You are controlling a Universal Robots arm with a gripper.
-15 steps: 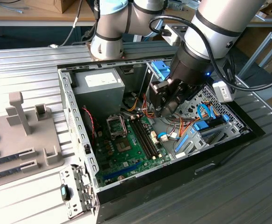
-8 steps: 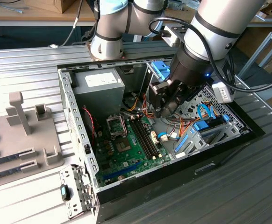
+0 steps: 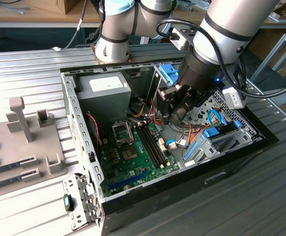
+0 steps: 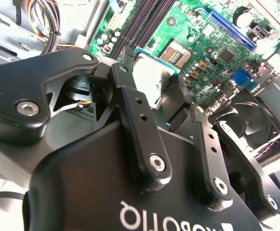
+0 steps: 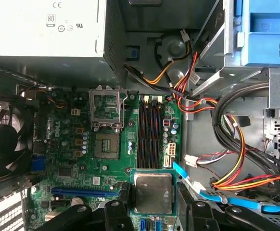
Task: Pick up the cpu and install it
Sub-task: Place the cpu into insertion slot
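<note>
Motherboard (image 5: 68, 156) backdrop: tool (image 5: 153, 206) seemingly clamps cpu (image 5: 152, 191).

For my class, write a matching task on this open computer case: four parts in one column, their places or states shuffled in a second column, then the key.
Parts
1. silver-grey square cpu with green rim
2. hinged metal socket frame
3. round black fan
4. long blue plastic slot

Places or states
A. lying on the green motherboard, nothing plugged in
B. flipped open
C. beside the motherboard, off its edge
D. held in the black claw

Pairs: 1-D, 2-B, 3-C, 4-A
</note>
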